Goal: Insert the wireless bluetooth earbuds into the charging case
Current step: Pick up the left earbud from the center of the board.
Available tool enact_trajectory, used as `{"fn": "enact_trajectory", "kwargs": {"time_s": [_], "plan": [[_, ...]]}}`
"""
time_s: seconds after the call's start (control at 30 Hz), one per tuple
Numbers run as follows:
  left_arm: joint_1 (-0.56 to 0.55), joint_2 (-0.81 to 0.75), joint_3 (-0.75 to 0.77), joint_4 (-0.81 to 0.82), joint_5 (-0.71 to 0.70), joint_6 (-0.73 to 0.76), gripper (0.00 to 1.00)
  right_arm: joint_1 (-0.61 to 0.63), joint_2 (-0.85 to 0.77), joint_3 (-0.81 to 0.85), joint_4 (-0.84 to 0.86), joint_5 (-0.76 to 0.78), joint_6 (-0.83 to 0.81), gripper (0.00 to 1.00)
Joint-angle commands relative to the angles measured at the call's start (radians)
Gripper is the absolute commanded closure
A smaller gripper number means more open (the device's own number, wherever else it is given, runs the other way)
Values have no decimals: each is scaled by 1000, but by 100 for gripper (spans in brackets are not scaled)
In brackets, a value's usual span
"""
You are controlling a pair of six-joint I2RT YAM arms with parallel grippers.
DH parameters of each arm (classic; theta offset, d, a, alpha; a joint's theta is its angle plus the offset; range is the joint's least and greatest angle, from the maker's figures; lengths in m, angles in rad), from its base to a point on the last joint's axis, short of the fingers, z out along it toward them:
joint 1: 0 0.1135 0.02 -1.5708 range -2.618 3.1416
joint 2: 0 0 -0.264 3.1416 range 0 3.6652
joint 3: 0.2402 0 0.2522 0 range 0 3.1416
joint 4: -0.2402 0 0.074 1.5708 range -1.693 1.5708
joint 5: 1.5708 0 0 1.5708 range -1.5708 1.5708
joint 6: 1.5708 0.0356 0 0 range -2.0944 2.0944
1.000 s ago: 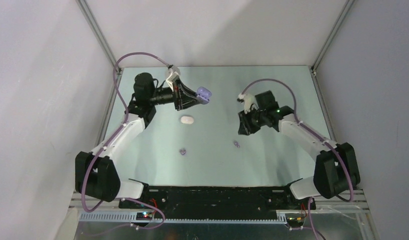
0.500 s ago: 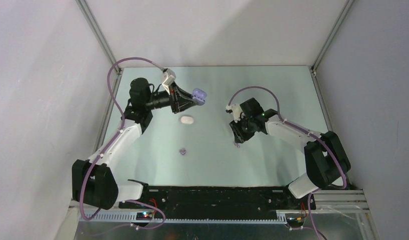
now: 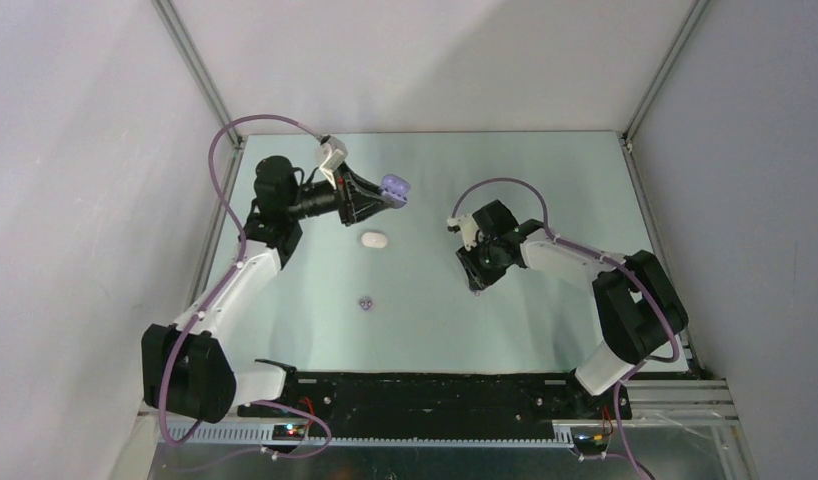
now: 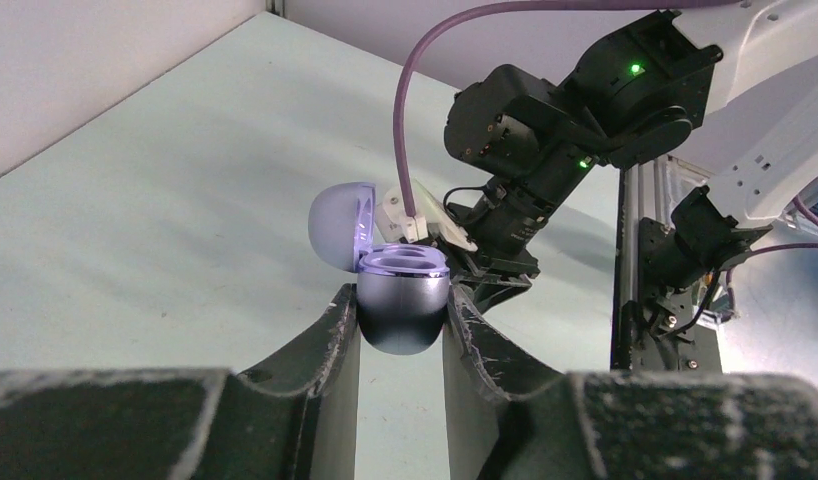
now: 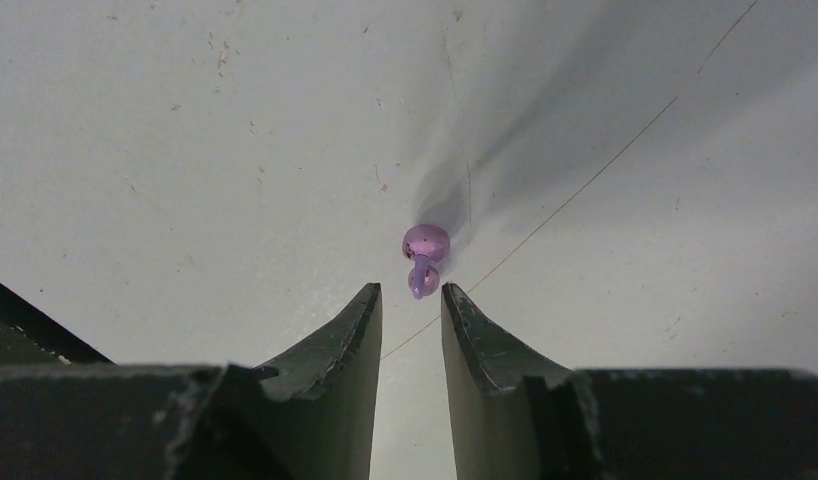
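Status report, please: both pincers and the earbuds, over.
Left pincer shut on open purple case, held above table. Right pincer open, tips just short of purple earbud on table. Nothing blocks it.

You can read nothing in these views: no letters, numbers or brand marks show legibly on the case or the earbud.
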Motion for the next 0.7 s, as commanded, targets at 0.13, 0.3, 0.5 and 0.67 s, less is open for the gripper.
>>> {"fn": "enact_trajectory", "kwargs": {"time_s": [0.13, 0.3, 0.5, 0.67], "plan": [[15, -38, -11, 42, -9, -7, 100, 5, 32, 9, 41, 7, -17, 72], [18, -38, -9, 33, -8, -3, 100, 6, 48, 8, 46, -1, -24, 75], [20, -34, -6, 31, -11, -2, 100, 13, 67, 10, 47, 9, -43, 85], [21, -29, 2, 20, -4, 10, 100, 8, 40, 22, 33, 28, -72, 100]]}}
